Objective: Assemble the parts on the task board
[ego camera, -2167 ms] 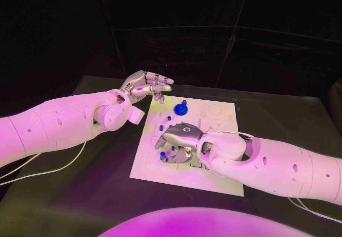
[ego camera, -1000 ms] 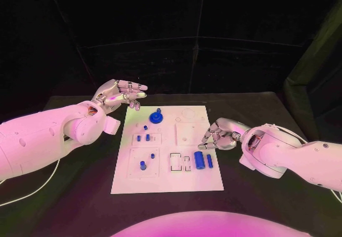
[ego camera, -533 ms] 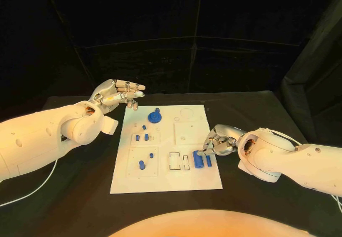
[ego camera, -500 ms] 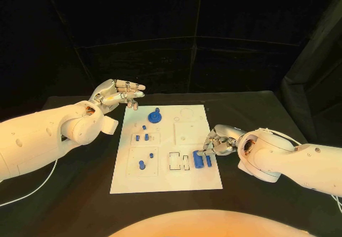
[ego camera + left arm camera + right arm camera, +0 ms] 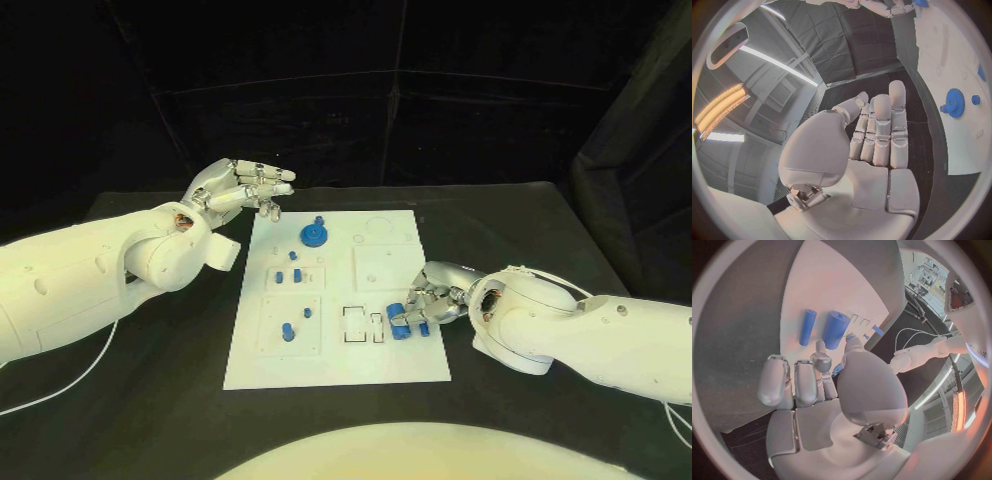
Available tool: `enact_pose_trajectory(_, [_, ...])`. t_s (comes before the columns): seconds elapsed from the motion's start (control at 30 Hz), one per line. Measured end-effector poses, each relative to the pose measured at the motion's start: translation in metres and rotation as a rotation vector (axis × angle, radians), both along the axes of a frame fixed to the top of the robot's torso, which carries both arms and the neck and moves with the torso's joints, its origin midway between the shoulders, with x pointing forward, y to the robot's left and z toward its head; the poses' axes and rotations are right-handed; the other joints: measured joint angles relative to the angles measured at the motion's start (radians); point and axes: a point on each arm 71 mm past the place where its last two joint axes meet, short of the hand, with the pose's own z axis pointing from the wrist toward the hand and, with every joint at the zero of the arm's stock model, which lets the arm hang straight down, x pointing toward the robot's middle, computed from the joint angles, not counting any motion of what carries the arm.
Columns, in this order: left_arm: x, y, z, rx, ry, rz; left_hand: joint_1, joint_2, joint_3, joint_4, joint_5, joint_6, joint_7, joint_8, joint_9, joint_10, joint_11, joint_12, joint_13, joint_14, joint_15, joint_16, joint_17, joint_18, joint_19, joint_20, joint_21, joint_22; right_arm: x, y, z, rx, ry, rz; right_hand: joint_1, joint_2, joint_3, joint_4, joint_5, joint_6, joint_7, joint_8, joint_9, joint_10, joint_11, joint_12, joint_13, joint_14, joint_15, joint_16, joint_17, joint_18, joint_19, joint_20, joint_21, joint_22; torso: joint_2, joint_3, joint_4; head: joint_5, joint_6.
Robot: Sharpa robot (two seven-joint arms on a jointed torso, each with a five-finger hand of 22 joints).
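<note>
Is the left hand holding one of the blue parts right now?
No. In the left wrist view the left hand has its fingers extended with nothing in them, and the blue gear sits apart on the task board.

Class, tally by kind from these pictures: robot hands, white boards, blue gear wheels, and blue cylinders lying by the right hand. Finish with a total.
robot hands: 2 (left hand, right hand)
task board: 1
blue gear: 1
blue cylinders: 2 (thin blue cylinder, thick blue cylinder)
total: 6
</note>
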Motion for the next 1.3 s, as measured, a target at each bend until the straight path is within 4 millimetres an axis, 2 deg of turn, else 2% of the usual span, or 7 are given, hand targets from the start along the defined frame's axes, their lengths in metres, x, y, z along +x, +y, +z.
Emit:
enact_pose_trajectory(0.47, [-0.001, 0.001, 0.000, 0.000, 0.001, 0.000, 0.000, 0.000, 0.000, 0.000, 0.000, 0.000, 0.000, 0.000, 0.000, 0.000, 0.000, 0.002, 0.000, 0.000, 0.000, 0.000, -0.001, 0.000, 0.000, 0.000, 0.000, -0.001, 0.002, 0.013, -0.008, -0.034, -0.005, 0.036, -0.001, -0.001, -0.003, -0.003, -0.004, -0.003, -0.003, 0.027, 0.012, 0.000, 0.000, 0.000, 0.005, 0.000, 0.000, 0.000, 0.002, 0.000, 0.000, 0.000, 0.004, 0.005, 0.001, 0.0001, 0.0009, 0.013, -0.008])
enact_pose_trajectory(0.6, [-0.001, 0.002, 0.000, 0.000, 0.002, 0.000, 0.000, 0.000, 0.000, 0.000, 0.000, 0.000, 0.000, 0.000, 0.000, 0.000, 0.000, 0.005, 0.001, 0.000, 0.000, 0.000, -0.002, 0.000, 0.000, 0.000, -0.005, -0.002, 0.002, 0.016, -0.008, -0.037, -0.014, 0.046, 0.014, 0.014, -0.003, -0.003, -0.001, -0.011, -0.004, 0.032, 0.016, 0.000, 0.000, 0.000, 0.010, 0.000, 0.000, 0.003, 0.003, 0.000, 0.000, 0.000, 0.004, 0.006, 0.001, 0.0006, 0.0009, 0.012, -0.008])
enact_pose_trajectory(0.9, [-0.001, 0.002, 0.000, 0.000, 0.003, -0.001, 0.000, 0.000, 0.000, 0.000, 0.000, 0.000, 0.000, 0.000, 0.000, 0.000, 0.000, 0.005, 0.001, 0.000, 0.000, 0.000, -0.002, 0.000, 0.000, 0.000, -0.005, -0.002, -0.003, 0.014, -0.008, -0.029, -0.030, 0.035, 0.045, 0.045, -0.007, -0.012, 0.103, -0.022, -0.012, 0.074, 0.036, 0.015, -0.015, 0.018, 0.048, 0.002, -0.002, 0.014, 0.021, 0.000, 0.007, -0.007, 0.019, 0.029, 0.000, 0.0017, -0.0016, 0.011, -0.008])
enact_pose_trajectory(0.97, [-0.001, 0.002, 0.000, 0.000, 0.004, -0.001, 0.000, 0.000, 0.000, 0.000, 0.000, 0.000, 0.000, 0.000, 0.000, 0.000, 0.000, 0.005, 0.001, 0.000, 0.000, 0.000, -0.002, 0.000, 0.000, 0.000, -0.005, -0.002, -0.005, 0.011, -0.008, -0.023, -0.033, 0.024, 0.053, 0.053, -0.007, -0.012, 0.137, -0.020, -0.013, 0.080, 0.037, 0.023, -0.016, 0.027, 0.060, 0.000, -0.007, 0.022, 0.027, -0.012, 0.011, -0.011, 0.020, 0.038, 0.000, 0.0016, -0.0017, 0.010, -0.008])
enact_pose_trajectory(1.0, [-0.001, 0.002, 0.000, 0.000, 0.004, -0.001, 0.000, 0.000, 0.000, 0.000, 0.000, 0.000, 0.000, 0.000, 0.000, 0.000, 0.000, 0.005, 0.001, 0.000, 0.000, 0.000, -0.002, 0.000, 0.000, 0.000, -0.005, -0.002, -0.006, 0.009, -0.008, -0.016, -0.035, 0.014, 0.057, 0.057, -0.009, -0.016, 0.167, -0.020, -0.013, 0.091, 0.048, 0.035, -0.024, 0.031, 0.069, 0.000, -0.007, 0.023, 0.032, -0.016, 0.018, -0.011, 0.026, 0.044, 0.000, 0.0016, -0.0017, 0.009, -0.008])
enact_pose_trajectory(1.1, [-0.001, 0.002, 0.000, 0.000, 0.004, -0.002, 0.000, 0.000, 0.000, 0.000, 0.000, 0.000, 0.000, 0.000, 0.000, 0.000, 0.000, 0.005, 0.001, 0.000, 0.000, 0.000, -0.002, 0.000, 0.000, 0.000, -0.005, -0.002, -0.008, 0.005, -0.006, 0.014, -0.044, -0.011, 0.059, 0.059, -0.008, -0.016, 0.214, -0.016, -0.017, 0.097, 0.051, 0.040, -0.022, 0.044, 0.087, 0.002, -0.009, 0.034, 0.046, -0.016, 0.020, -0.013, 0.031, 0.056, -0.001, 0.0012, -0.0015, 0.007, -0.007])
enact_pose_trajectory(1.3, [-0.001, 0.002, 0.000, 0.000, 0.004, -0.002, 0.000, 0.000, 0.000, 0.000, 0.000, 0.000, 0.000, 0.000, 0.000, 0.000, 0.000, 0.005, 0.001, 0.000, 0.000, 0.000, -0.002, 0.000, 0.000, 0.000, -0.005, -0.002, -0.012, 0.007, 0.001, 0.106, -0.057, -0.047, 0.061, 0.061, -0.013, -0.012, 0.255, -0.013, -0.020, 0.103, 0.062, 0.045, -0.023, 0.045, 0.097, 0.003, -0.011, 0.034, 0.051, -0.016, 0.023, -0.016, 0.034, 0.061, 0.000, 0.0010, 0.0003, 0.008, -0.006])
